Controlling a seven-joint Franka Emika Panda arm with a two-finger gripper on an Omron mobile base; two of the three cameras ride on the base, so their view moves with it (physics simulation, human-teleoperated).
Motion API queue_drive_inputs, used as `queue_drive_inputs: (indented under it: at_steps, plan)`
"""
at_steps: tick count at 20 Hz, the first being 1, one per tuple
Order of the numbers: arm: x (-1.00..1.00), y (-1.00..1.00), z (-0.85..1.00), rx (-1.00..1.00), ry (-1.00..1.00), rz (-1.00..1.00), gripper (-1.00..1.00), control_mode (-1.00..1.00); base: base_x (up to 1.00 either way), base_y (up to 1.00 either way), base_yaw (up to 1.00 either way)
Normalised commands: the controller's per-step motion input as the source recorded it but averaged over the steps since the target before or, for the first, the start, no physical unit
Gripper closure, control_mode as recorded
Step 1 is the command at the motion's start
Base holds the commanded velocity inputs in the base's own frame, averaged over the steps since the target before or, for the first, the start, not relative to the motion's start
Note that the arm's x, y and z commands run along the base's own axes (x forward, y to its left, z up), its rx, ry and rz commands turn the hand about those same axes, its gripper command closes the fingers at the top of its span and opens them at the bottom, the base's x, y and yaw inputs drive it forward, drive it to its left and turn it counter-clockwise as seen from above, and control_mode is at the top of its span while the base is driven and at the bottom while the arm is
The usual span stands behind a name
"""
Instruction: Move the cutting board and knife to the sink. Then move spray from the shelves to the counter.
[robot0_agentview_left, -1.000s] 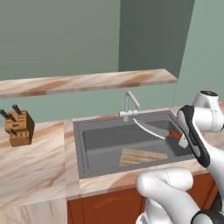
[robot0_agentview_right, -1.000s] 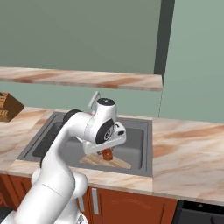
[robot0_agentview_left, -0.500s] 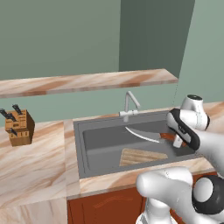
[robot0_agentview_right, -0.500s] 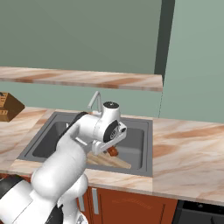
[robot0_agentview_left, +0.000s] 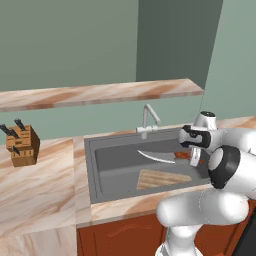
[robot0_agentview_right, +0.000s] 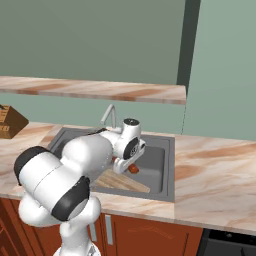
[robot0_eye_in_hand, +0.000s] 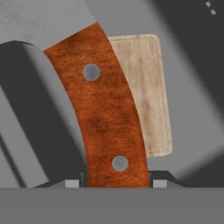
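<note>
knife (robot0_agentview_left: 162, 157) sits mid-frame in left base view, held over the sink (robot0_agentview_left: 107, 167): thin curved silver blade, reddish-brown handle w/ two grey rivets. gripper (robot0_agentview_left: 194, 156) is clamped on the handle, jaws narrow. cutting board (robot0_agentview_left: 161, 179), pale wood w/ grain, lies flat in the basin below. hand view shows rivets + board behind handle up close; left base view adds faucet (robot0_agentview_left: 148, 119) and knife block (robot0_agentview_left: 22, 145) at left edge on the counter (robot0_agentview_left: 40, 185). shelf (robot0_agentview_left: 95, 94) crosses upper centre, grey-green wall behind.
</note>
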Motion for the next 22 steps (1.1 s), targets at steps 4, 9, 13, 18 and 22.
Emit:
queue_drive_inputs:
  at_steps: [4,9,13,18,22]
  plan:
    - [0.50,-0.03,-0.48,0.00,0.00,0.07,1.00,-1.00,0.00,0.00,0.00]
    - [0.44,0.00,-0.52,0.00,0.00,0.04,1.00,-1.00,0.00,0.00,0.00]
    - [0.26,0.00,-0.49,0.00,0.00,0.02,1.00,-1.00,0.00,0.00,0.00]
    - [0.18,0.00,-0.39,0.00,0.00,0.01,1.00,-1.00,0.00,0.00,0.00]
    - [0.04,0.00,-0.24,0.00,0.00,0.00,1.00,-1.00,0.00,0.00,0.00]
